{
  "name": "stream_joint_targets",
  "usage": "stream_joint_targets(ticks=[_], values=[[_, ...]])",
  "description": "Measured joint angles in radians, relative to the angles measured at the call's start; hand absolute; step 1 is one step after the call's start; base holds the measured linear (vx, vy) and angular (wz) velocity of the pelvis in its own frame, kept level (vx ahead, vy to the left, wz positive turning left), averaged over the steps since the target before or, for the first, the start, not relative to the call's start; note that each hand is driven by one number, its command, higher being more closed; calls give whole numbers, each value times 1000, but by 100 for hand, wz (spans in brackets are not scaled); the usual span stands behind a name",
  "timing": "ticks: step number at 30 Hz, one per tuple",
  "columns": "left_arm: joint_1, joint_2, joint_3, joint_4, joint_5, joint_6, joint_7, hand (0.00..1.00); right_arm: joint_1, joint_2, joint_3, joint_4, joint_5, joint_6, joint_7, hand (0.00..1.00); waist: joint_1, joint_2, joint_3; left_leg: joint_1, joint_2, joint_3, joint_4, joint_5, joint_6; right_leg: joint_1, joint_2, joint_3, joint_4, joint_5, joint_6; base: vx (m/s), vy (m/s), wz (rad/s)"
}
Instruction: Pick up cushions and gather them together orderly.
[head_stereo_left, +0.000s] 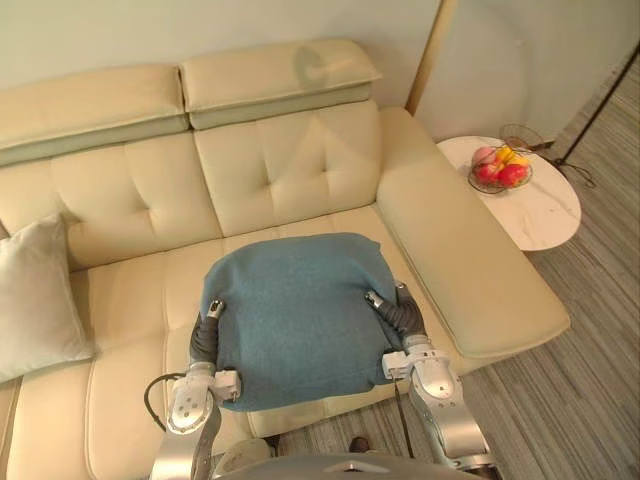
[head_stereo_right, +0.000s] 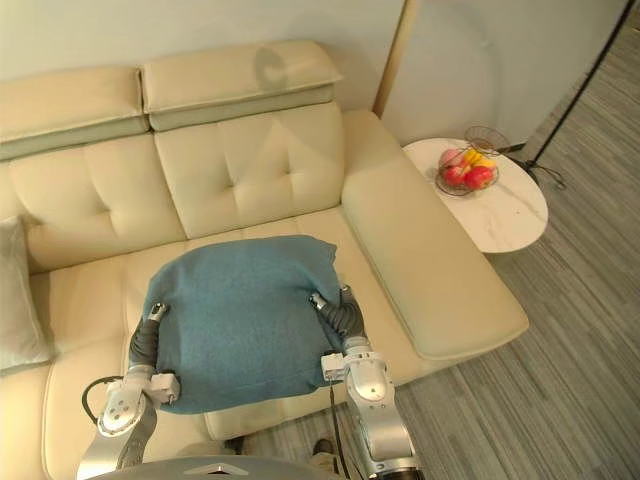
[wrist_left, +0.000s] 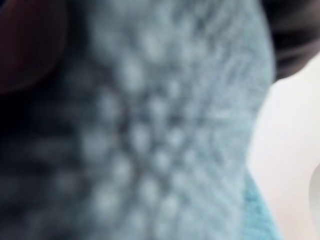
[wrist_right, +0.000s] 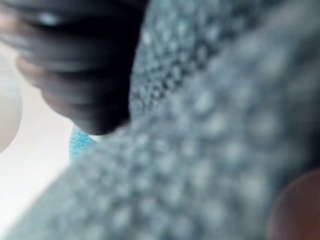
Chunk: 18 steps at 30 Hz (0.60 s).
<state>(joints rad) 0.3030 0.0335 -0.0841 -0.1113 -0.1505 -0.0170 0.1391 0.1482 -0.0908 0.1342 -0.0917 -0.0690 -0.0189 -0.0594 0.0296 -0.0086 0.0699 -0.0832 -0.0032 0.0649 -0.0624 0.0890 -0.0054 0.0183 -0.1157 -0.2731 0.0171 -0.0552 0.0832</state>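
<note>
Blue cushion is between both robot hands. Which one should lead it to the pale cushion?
Left, probably. The pale cushion lies at the sofa's left end, on the left robot hand's side of the blue cushion. The right robot hand sits on the far side and would follow.

Two head cameras, set slightly apart, look steeply down on a cream sofa (head_stereo_left: 290, 170). Both share the blue cushion (head_stereo_left: 295, 310) at its front edge and the round surface (head_stereo_left: 545, 220) to the robot's right. Each wrist camera looks along its own arm from very close at the cushion's knit weave.
</note>
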Motion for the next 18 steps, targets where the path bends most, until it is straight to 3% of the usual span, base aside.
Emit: stream_joint_targets(ticks=[6,7,8,9,10,11,12,14,18], values=[[-84,6,2,0,0,0,38,100,-86,-5,2,5,-10,0,-44,100,8,6,16,-60,-6,-94,-14,78,-31,-27,-8,-122,68,-26,-8,-102,3,67],[-95,6,2,-4,0,0,43,100,-103,-10,2,14,-11,0,-54,100,2,6,20,-87,-16,-97,-13,128,-94,-71,-26,-124,136,-51,-40,-209,56,76],[-112,12,2,-5,0,-1,43,100,-117,-17,0,19,-13,-3,-55,100,2,-22,30,-119,-29,-45,58,80,-66,-90,-82,-124,143,-70,-23,-168,47,67],[-108,14,-1,-3,-1,-1,44,100,-120,-16,1,33,-14,-2,-55,100,-1,-27,35,-137,-16,21,226,-40,29,-86,-95,-120,147,-60,-13,-38,15,36],[-104,12,-2,-3,-1,-2,44,100,-115,-18,3,33,-14,-2,-55,100,-3,-24,34,-128,-4,39,272,-85,18,-84,-93,-119,148,-59,-13,24,-6,-7],[-90,4,-3,-1,-1,-2,44,100,-111,-27,6,35,-15,-2,-52,100,-10,18,21,-61,29,30,176,-127,-21,-90,-62,-100,142,-49,-6,-27,56,-20],[-92,11,-1,10,-1,-2,45,100,-110,-12,5,45,-17,0,-51,100,-12,9,23,-36,23,42,109,-80,-34,-94,-67,-93,123,-24,-19,-44,70,-32],[-84,17,-2,12,-1,-2,45,100,-107,4,0,48,-18,0,-50,100,-29,4,23,-5,13,69,16,-35,-13,-91,-57,-74,69,20,-11,-66,74,-28],[-58,17,-3,12,-1,-2,31,100,-78,5,1,63,-18,0,-39,100,-33,4,22,40,8,117,-12,-28,-6,-75,-50,-25,34,61,4,-12,55,-41]])
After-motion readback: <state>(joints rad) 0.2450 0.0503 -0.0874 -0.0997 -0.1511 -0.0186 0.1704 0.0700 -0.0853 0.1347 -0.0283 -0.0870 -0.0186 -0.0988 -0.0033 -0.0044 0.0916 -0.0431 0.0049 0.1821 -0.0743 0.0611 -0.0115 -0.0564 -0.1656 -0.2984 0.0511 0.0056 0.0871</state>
